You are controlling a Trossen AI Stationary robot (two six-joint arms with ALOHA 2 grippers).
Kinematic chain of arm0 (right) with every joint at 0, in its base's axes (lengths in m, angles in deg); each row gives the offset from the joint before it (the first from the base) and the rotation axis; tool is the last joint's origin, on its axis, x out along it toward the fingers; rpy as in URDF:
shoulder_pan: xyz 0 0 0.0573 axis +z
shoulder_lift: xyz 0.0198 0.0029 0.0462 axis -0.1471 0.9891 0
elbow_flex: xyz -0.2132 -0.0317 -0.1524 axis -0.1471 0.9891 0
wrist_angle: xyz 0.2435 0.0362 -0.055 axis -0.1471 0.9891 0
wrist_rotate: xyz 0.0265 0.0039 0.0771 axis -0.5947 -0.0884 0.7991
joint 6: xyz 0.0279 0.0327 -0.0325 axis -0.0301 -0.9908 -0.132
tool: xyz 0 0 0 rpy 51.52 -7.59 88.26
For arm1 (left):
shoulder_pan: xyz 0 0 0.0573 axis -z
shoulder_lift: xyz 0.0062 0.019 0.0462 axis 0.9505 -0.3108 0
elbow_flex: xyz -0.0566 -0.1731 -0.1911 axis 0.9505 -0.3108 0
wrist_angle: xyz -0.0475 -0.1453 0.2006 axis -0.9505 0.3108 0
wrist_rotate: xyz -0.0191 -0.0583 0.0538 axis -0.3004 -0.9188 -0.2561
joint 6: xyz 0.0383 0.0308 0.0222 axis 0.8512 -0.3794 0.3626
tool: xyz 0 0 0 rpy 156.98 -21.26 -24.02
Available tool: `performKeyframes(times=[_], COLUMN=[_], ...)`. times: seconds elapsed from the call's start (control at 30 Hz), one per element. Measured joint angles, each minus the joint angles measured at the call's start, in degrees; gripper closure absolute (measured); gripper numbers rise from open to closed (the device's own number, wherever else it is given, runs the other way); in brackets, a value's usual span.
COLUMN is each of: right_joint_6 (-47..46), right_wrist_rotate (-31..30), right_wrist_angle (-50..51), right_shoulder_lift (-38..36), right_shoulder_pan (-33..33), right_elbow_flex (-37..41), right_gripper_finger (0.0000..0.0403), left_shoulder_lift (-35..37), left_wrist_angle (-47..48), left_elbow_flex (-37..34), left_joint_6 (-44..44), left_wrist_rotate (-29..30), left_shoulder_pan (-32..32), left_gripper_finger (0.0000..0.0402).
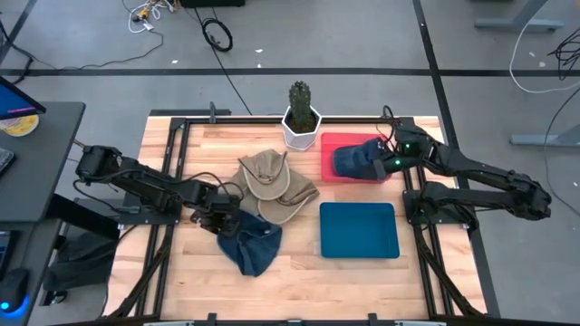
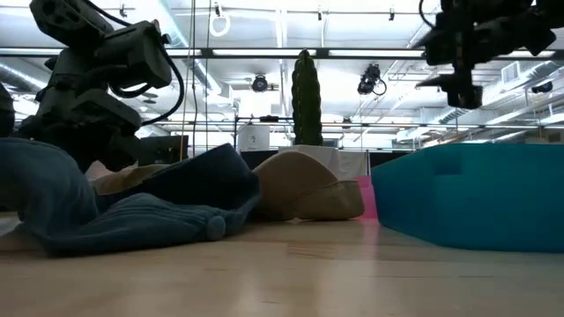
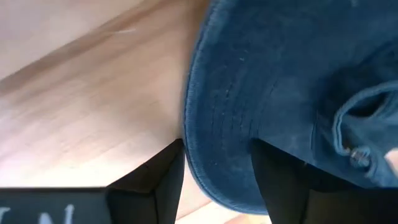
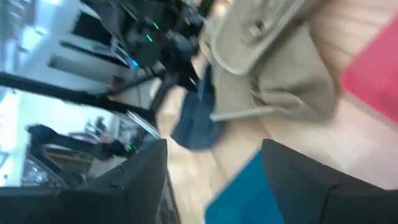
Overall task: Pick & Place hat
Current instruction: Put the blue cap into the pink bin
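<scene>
A dark blue hat (image 1: pixel 251 240) lies crumpled on the wooden table near its front, and it fills about the right half of the left wrist view (image 3: pixel 286 81). My left gripper (image 1: pixel 220 217) sits low at this hat's left side, open, its fingers (image 3: pixel 168 180) standing on either side of the brim edge. A second blue hat (image 1: pixel 352 161) rests in a red bin (image 1: pixel 333 145). My right gripper (image 1: pixel 379 165) is beside it, open and raised above the table (image 2: pixel 458 84), with nothing between its fingers (image 4: pixel 214 144). Tan hats (image 1: pixel 276 181) lie in a heap between the two. My left gripper (image 3: pixel 217 144) straddles the curved brim edge (image 3: pixel 199 162) of the blue hat, slanting down from the table's left, and the hat lies flat on the wood. I cannot tell whether either finger touches the cloth.
A teal bin (image 1: pixel 359 230) lies empty at the right front and stands as a block in the low view (image 2: pixel 476 194). A potted cactus (image 1: pixel 302 113) stands at the far edge. Bare wood shows along the near edge, and black frame rails run down both sides.
</scene>
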Motion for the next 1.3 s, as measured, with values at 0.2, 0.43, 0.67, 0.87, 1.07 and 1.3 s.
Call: performKeyframes(times=[0.2,0.43,0.67,0.87,1.07,1.3], right_joint_6=[-6.5,-11.9,-18.7,-19.9,-19.9,-21.2], right_wrist_rotate=[-5.4,-10.8,-11.0,-12.2,-11.4,-8.4], right_wrist_angle=[-7.5,-8.2,-10.7,-16.0,-19.7,-20.9], right_shoulder_lift=[0.0,0.0,0.0,0.0,0.0,0.0], right_shoulder_pan=[1.4,2.8,4.3,4.9,4.9,4.9], right_elbow_flex=[0.0,0.0,0.0,0.0,0.0,0.0], right_gripper_finger=[0.0140,0.0140,0.0140,0.0140,0.0140,0.0140], left_shoulder_lift=[2.3,5.3,11.1,18.4,24.5,26.3], left_wrist_angle=[-0.7,-3.1,-6.8,-8.2,-8.2,-8.3], left_elbow_flex=[-0.4,-0.3,-0.3,1.7,7.6,17.3], left_joint_6=[7.9,15.3,19.8,20.7,26.2,39.5], left_wrist_rotate=[1.7,3.8,8.8,15.9,23.0,30.0], left_shoulder_pan=[0.1,0.1,0.1,0.1,0.1,0.6], left_gripper_finger=[0.0290,0.0388,0.0396,0.0398,0.0399,0.0400])
